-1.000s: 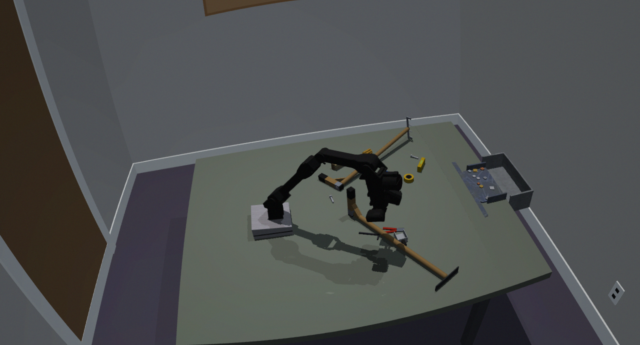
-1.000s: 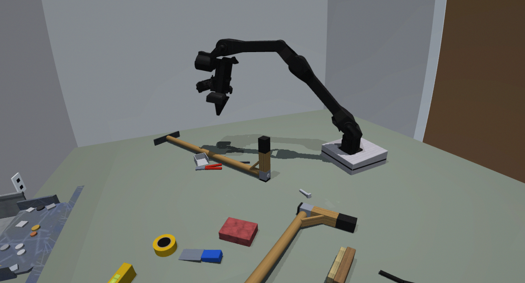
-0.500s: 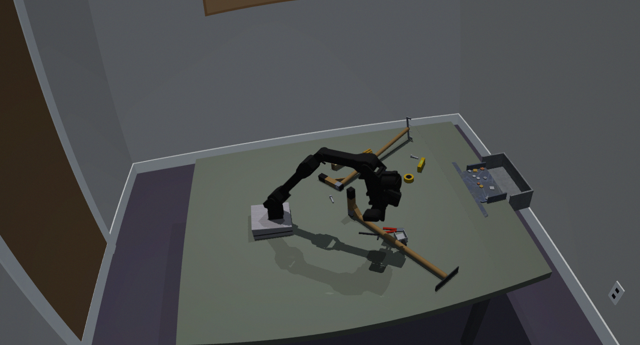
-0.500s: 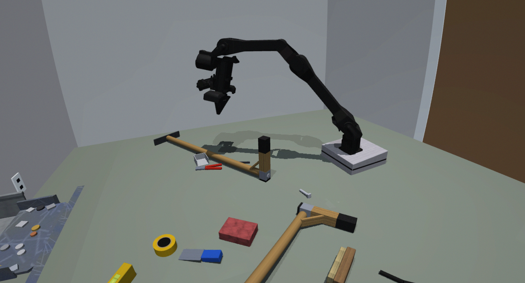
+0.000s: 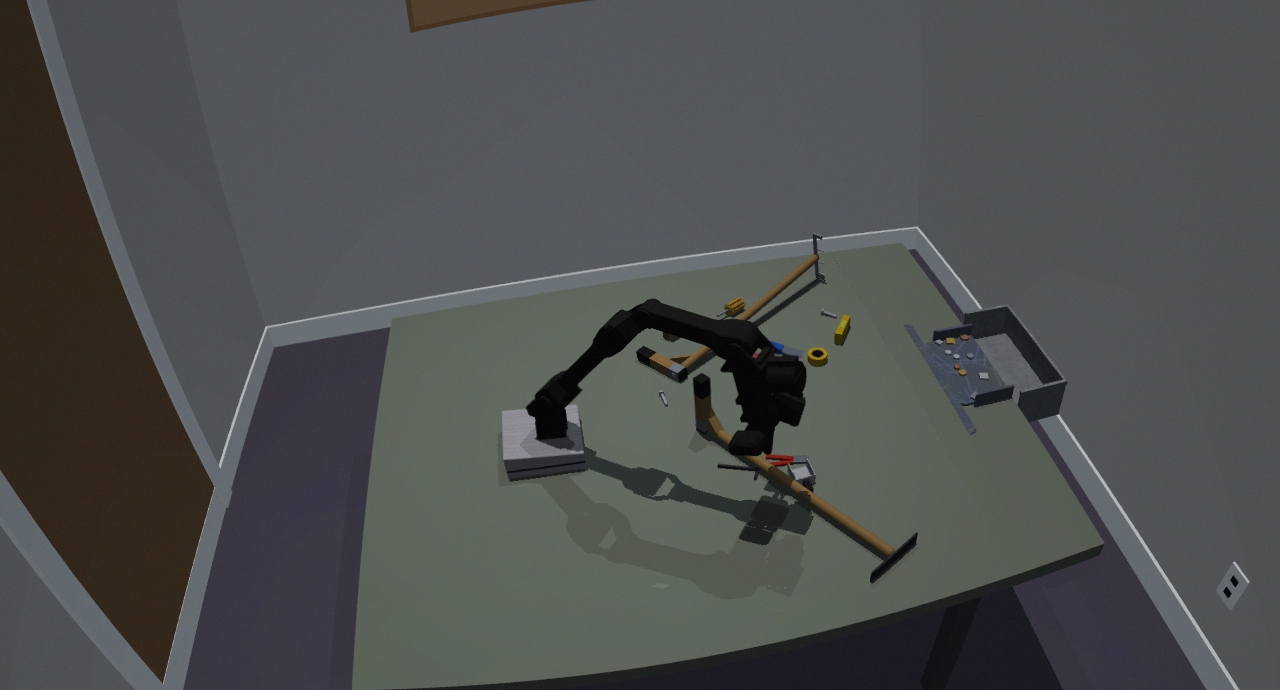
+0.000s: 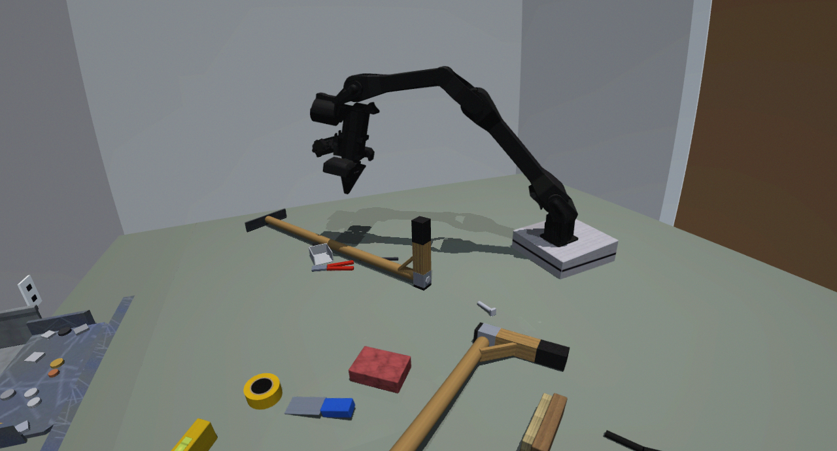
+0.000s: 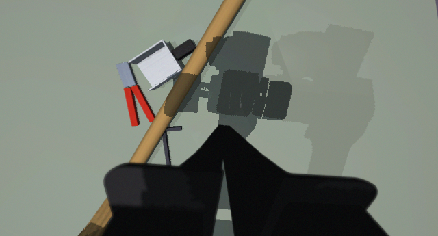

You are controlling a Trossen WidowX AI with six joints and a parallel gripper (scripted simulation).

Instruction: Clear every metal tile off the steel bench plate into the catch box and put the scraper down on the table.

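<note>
My gripper (image 5: 750, 442) (image 6: 347, 189) (image 7: 223, 130) is shut and empty, pointing down high above the table, beside the scraper's shaft in the wrist view. The long scraper (image 5: 841, 514) (image 6: 362, 255) (image 7: 149, 140) lies on the table, its wooden cross grip standing up at the near-base end and its flat dark blade (image 5: 893, 557) (image 6: 264, 220) at the other. The steel bench plate (image 5: 953, 405) (image 6: 76, 361) lies at the table's far edge with several metal tiles (image 5: 983, 375) (image 6: 56, 362) on it. The grey catch box (image 5: 1042, 398) (image 6: 17, 316) adjoins its far end.
A small white tray (image 5: 801, 472) (image 6: 320, 253) (image 7: 159, 66), red-handled pliers (image 6: 340, 266) (image 7: 131, 106) and a dark hex key (image 7: 166, 147) lie by the scraper's shaft. A second long tool (image 5: 778, 287) (image 6: 444, 393) with a pronged head, yellow tape (image 5: 817, 356) (image 6: 262, 398) and a red block (image 6: 380, 368) lie elsewhere.
</note>
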